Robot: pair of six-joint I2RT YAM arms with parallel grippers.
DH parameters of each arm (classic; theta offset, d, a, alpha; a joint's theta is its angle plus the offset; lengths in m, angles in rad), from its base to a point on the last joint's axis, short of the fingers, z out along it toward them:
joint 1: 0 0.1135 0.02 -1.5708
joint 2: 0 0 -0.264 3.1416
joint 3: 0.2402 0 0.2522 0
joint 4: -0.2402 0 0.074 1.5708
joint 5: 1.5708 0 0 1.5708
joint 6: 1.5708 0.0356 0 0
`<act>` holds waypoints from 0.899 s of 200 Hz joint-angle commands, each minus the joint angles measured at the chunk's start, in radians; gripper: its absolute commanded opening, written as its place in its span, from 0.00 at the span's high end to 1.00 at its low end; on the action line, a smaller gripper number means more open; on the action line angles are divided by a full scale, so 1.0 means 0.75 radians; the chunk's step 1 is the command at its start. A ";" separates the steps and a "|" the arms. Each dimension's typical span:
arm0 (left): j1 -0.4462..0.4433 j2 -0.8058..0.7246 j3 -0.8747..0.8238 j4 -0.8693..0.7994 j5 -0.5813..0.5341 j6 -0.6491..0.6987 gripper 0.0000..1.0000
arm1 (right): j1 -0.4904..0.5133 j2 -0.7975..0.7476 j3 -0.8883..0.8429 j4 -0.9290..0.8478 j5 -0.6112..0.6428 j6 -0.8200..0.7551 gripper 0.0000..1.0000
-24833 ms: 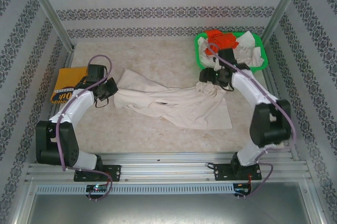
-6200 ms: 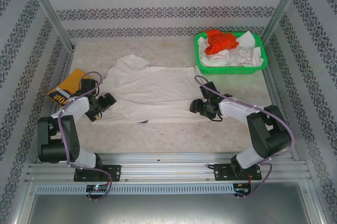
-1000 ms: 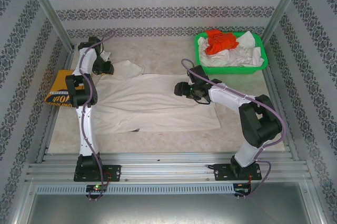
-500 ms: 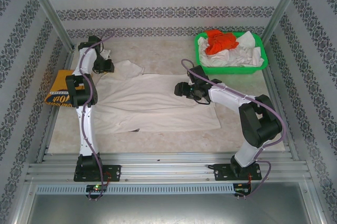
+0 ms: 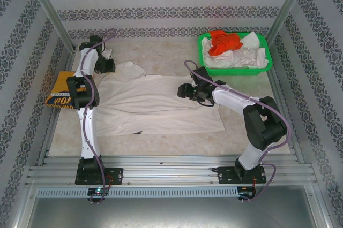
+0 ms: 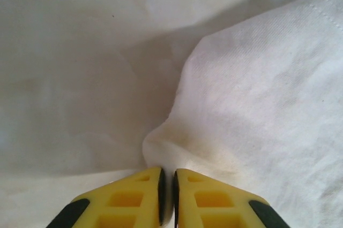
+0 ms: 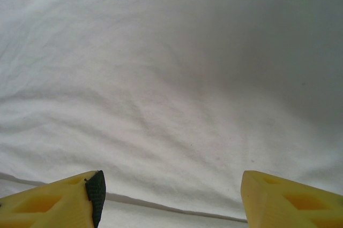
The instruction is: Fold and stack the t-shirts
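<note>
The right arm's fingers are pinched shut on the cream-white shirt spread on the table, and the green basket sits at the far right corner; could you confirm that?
Not quite: the right arm's fingers stand wide open over the spread cream-white shirt, as the right wrist view shows. The green basket does sit at the far right corner.

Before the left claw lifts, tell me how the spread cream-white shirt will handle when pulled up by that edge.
Likely floppy: the cream-white shirt lies wrinkled and bunches into a soft fold at the left claw. Probably light and thin, so it should hang and trail from the pinch, not rise flat.
</note>
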State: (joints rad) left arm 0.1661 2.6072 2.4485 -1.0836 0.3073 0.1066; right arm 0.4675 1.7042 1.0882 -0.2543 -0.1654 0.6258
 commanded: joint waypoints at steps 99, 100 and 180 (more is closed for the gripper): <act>0.039 -0.247 -0.404 0.410 0.134 0.028 1.00 | -0.157 0.049 0.152 -0.056 0.297 0.014 0.36; 0.040 -0.251 -0.410 0.413 0.134 0.028 1.00 | -0.160 0.053 0.156 -0.055 0.301 0.014 0.36; 0.120 -0.445 -0.753 0.633 0.158 -0.055 1.00 | -0.027 0.340 0.385 -0.112 0.242 -0.056 0.46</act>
State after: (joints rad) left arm 0.2249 2.3352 1.9442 -0.7002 0.4084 0.0963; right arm 0.3916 1.9175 1.3609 -0.2989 0.0368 0.5972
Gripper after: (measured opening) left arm 0.040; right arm 0.543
